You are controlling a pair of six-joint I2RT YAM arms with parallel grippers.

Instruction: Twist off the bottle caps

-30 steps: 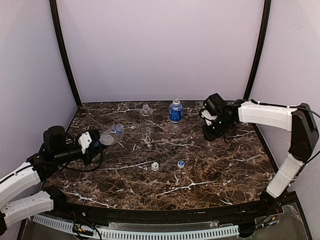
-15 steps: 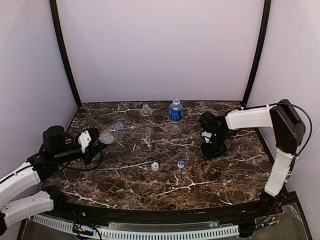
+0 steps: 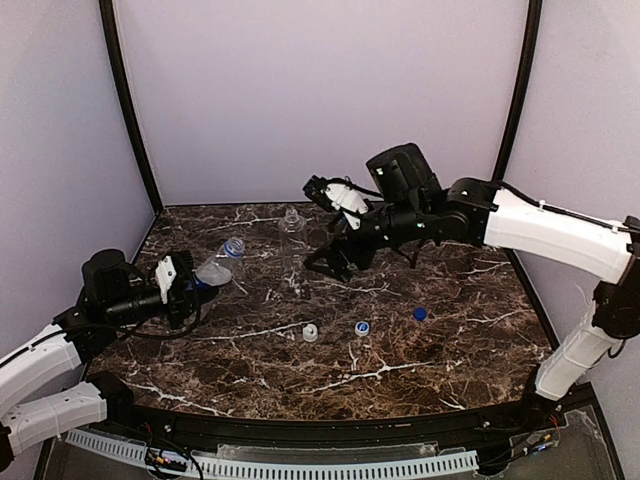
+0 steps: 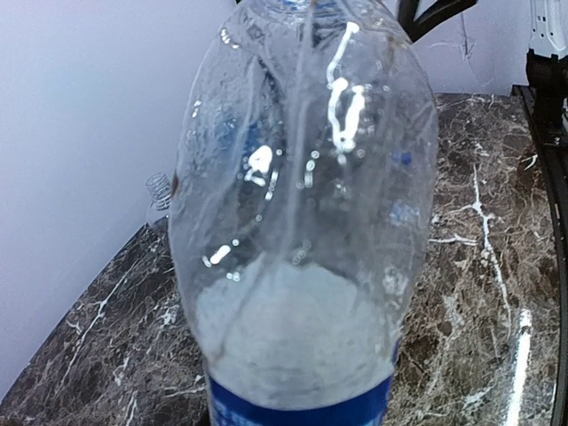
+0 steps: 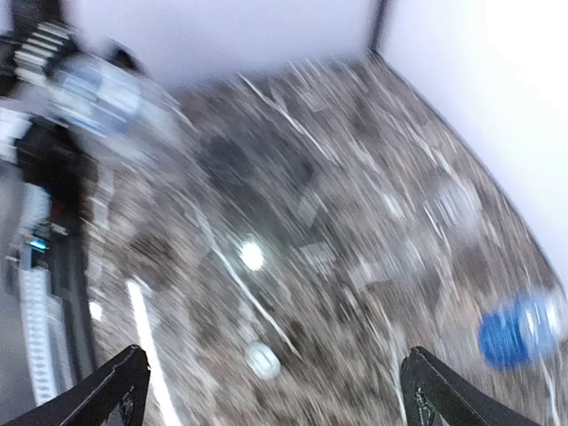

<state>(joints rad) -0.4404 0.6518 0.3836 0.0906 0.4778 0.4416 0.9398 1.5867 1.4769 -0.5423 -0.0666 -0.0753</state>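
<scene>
My left gripper [image 3: 186,284] is shut on the base of a clear bottle with a blue label [image 3: 214,268], held tilted above the table's left side. That bottle [image 4: 302,222] fills the left wrist view and hides the fingers. Blue shows at its neck [image 3: 234,246]; I cannot tell whether that is a cap. A white cap [image 3: 310,333] and two blue caps [image 3: 362,327] [image 3: 420,313] lie loose on the table. My right gripper [image 3: 320,228] hangs open and empty beside the uncapped, unlabelled bottle [image 3: 292,224]. In the blurred right wrist view the gripper [image 5: 280,390] is spread wide.
A second blue-labelled bottle [image 5: 519,333] shows as a blur at the right of the right wrist view; my right arm [image 3: 450,215] hides it from the top camera. The dark marble table [image 3: 250,380] is walled at the back and both sides.
My right arm swung from the right side to the middle back and its gripper opened. A blue cap now lies right of the middle. My left gripper still holds its bottle, slightly higher.
</scene>
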